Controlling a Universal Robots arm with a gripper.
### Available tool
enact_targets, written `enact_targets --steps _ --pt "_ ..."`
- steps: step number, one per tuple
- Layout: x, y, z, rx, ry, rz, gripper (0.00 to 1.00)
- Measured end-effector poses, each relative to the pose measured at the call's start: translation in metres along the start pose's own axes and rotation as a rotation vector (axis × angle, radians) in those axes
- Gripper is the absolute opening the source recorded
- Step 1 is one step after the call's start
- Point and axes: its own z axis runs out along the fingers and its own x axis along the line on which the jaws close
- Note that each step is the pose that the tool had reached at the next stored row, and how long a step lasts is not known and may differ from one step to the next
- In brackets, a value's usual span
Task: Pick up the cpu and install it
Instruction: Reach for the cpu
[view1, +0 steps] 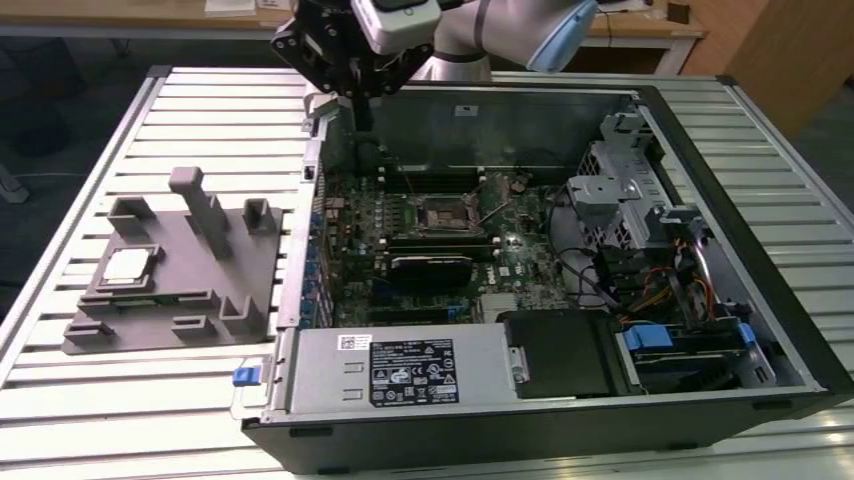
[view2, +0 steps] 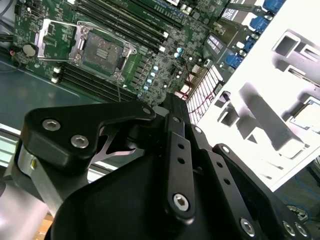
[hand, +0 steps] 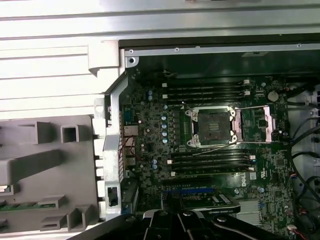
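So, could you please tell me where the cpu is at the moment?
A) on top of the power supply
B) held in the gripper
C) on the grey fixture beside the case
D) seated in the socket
C: in the exterior view the cpu lies on the fixture outside the case, and the socket stands open and empty.

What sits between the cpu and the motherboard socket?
In the exterior view, the grey fixture's upright posts and the computer case's side wall stand between the cpu and the socket.
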Motion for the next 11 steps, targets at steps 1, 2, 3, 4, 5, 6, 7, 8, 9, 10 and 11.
enact_targets --steps 1,2,3,4,5,6,7,8,9,10,11 --pt "0.0004 0.0 0.0 0.0 0.0 0.0 0.11" --pt "0.0008 -0.0001 0.0001 -0.0001 -0.0001 0.0 0.11" --pt "0.0012 -0.0001 0.0001 0.0 0.0 0.0 0.11" --pt "0.0017 -0.0001 0.0001 0.0 0.0 0.0 0.11" --pt "0.0021 -0.0002 0.0001 0.0 0.0 0.0 0.11" --pt "0.0026 -0.0002 0.0001 -0.0001 0.0 0.0 0.11" --pt "0.003 -0.0002 0.0002 0.0 0.0 0.0 0.11" --pt "0.0035 -0.0003 0.0002 0.0 0.0001 0.0 0.11" --pt "0.004 -0.0003 0.0002 0.0 0.0001 0.0 0.11" --pt "0.0044 -0.0004 0.0002 0.0 0.0001 0.0 0.11" --pt "0.0049 -0.0004 0.0003 0.0 0.0002 0.0 0.11"
